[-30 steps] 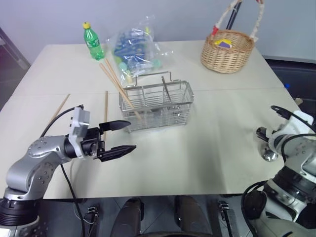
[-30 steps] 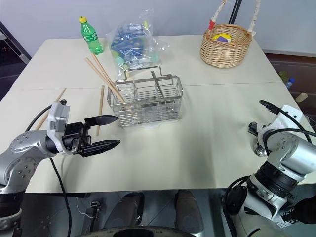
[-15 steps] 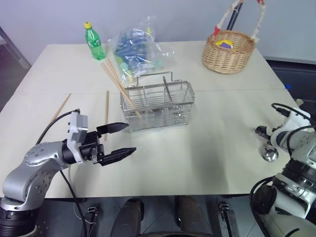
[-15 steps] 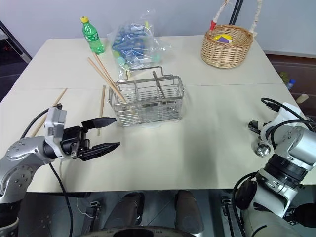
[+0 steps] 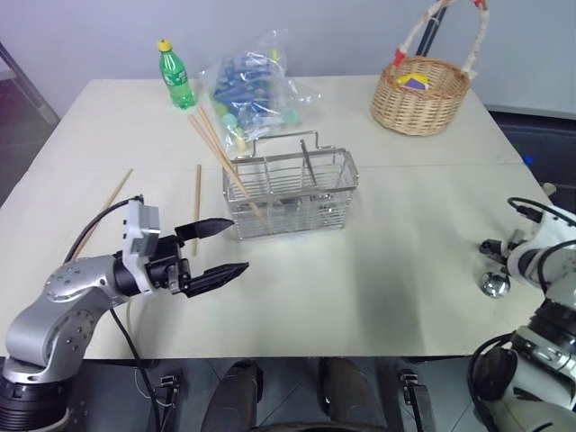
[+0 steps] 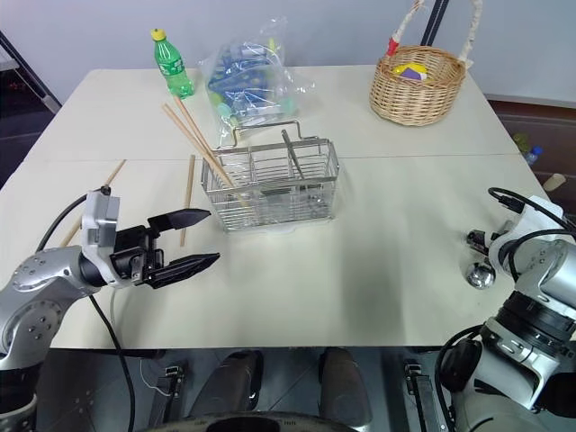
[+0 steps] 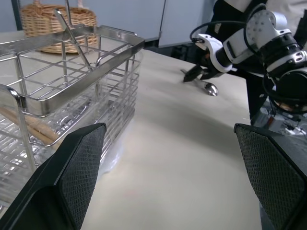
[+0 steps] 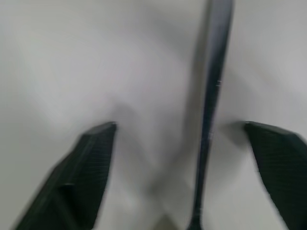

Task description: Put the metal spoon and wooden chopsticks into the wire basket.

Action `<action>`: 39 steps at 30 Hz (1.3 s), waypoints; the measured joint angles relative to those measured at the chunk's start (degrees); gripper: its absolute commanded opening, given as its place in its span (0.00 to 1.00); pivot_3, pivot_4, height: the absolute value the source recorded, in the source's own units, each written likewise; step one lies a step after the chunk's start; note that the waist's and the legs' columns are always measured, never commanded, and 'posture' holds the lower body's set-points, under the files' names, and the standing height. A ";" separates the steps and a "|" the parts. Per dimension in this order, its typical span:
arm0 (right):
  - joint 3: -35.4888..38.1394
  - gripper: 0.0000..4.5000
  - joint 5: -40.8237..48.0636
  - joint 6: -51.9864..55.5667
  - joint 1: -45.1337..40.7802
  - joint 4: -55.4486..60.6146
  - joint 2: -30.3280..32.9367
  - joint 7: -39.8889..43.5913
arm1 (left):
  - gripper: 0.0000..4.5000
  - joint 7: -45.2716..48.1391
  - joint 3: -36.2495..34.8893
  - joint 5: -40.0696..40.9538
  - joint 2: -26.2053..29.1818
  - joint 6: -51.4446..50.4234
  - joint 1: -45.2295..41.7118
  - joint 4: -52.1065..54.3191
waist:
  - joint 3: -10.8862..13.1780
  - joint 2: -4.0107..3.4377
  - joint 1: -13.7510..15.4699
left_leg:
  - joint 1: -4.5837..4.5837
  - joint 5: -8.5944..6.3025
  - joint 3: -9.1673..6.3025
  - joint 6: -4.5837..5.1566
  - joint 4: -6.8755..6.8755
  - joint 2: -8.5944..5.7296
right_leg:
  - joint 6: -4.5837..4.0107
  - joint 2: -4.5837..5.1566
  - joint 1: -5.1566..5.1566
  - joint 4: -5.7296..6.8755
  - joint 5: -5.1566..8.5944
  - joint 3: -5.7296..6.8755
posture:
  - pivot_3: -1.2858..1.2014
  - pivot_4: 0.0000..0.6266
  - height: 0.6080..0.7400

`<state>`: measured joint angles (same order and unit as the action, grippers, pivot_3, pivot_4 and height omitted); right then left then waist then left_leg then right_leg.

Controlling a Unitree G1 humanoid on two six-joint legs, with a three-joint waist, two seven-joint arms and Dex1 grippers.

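The wire basket (image 5: 290, 192) stands mid-table with two wooden chopsticks (image 5: 216, 148) leaning out of its left end and a metal utensil handle upright inside. Two more chopsticks (image 5: 197, 202) lie flat on the table to its left. The metal spoon (image 5: 493, 285) lies near the table's right edge. My right gripper (image 8: 180, 127) is over it, open, with the spoon handle (image 8: 211, 110) running between the fingers. From the left wrist view, the right gripper (image 7: 200, 76) sits just above the spoon (image 7: 209, 87). My left gripper (image 5: 238, 245) hovers open and empty in front of the basket's left end.
A green bottle (image 5: 171, 74) and a clear plastic bag of items (image 5: 252, 90) sit at the back left. A round wicker basket (image 5: 421, 90) stands at the back right. The table's right edge runs close beside the spoon.
My right arm has moved slightly toward the table's right edge. The spoon and the left arm have stayed put.
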<state>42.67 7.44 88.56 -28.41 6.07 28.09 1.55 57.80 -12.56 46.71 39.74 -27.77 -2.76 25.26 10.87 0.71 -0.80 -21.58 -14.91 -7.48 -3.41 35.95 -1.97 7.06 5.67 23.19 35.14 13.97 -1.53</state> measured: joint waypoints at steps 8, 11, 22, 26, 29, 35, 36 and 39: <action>0.70 0.01 -0.54 0.38 0.58 0.70 -0.09 0.13 | 1.00 -0.54 0.08 -0.33 -0.41 0.64 -1.16 -0.46 | -0.02 0.02 -0.20 | 0.03 0.00 0.00 0.00 0.00 0.02 | 0.00 -0.02 -0.01 0.01 0.00 0.00 | 0.52 0.24 1.00; 0.70 0.01 -0.55 0.23 0.59 0.58 -0.09 0.25 | 1.00 -0.62 0.08 -0.45 -0.41 0.66 -1.25 -0.46 | -0.02 0.03 -0.18 | 0.03 0.00 0.00 0.00 0.00 0.02 | 0.00 -0.02 -0.01 0.01 0.00 0.00 | 0.52 0.24 1.00; -1.44 0.01 -0.55 -2.87 0.69 -1.27 0.53 0.94 | 1.00 -0.12 -0.01 0.05 0.57 0.53 -1.26 -0.46 | -0.08 0.13 -0.36 | 0.03 0.00 0.02 0.00 0.04 0.02 | -0.01 -0.01 -0.03 -0.02 0.00 0.00 | 0.52 0.24 1.00; -5.79 0.01 -0.55 -10.02 -0.28 -3.66 1.15 1.18 | 1.00 0.62 0.06 0.05 0.77 0.51 -1.94 -0.53 | 0.07 -0.11 -0.59 | 0.02 0.00 0.06 0.01 0.02 0.02 | 0.00 -0.01 0.06 0.01 0.00 -0.01 | 0.52 0.24 1.00; -8.98 0.01 -0.50 -15.15 -3.85 -3.57 0.81 0.76 | 1.00 1.15 0.05 0.15 0.99 0.41 -2.90 -0.55 | 0.12 -0.24 -1.02 | 0.00 0.00 0.05 0.01 -0.03 0.02 | 0.01 -0.02 0.11 0.05 -0.01 -0.01 | 0.52 0.24 1.00; -14.46 0.01 -0.35 -20.24 -6.97 2.73 -2.48 -0.86 | 1.00 2.09 -0.49 1.60 2.55 -0.78 -3.78 -0.85 | 0.12 -0.24 -1.43 | -0.16 0.00 0.01 0.00 -0.12 0.03 | 0.21 -0.02 0.27 0.05 -0.12 0.00 | 0.52 0.24 1.00; -15.10 0.01 -0.36 -20.42 -7.53 3.30 -2.97 -1.17 | 1.00 2.07 -0.71 1.92 2.61 -0.98 -3.78 -0.87 | 0.12 -0.25 -1.45 | -0.22 0.00 0.01 0.00 -0.10 0.03 | 0.21 -0.02 0.32 0.05 -0.12 0.00 | 0.52 0.24 1.00; -17.04 0.01 -0.31 -21.97 -9.68 6.06 -4.65 -1.88 | 1.00 2.00 -1.41 2.64 2.88 -1.77 -3.77 -0.86 | 0.12 -0.25 -1.51 | -0.29 0.00 -0.01 0.00 -0.07 0.03 | 0.21 -0.02 0.40 0.07 -0.12 0.00 | 0.52 0.24 1.00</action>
<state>25.63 7.13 66.59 -38.09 12.12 23.44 -0.33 59.79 -13.97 49.35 42.62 -29.53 -6.53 24.40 11.00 0.46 -2.31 -21.87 -14.91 -7.49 -3.41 35.88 -1.95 7.27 5.65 23.58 35.22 13.85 -1.53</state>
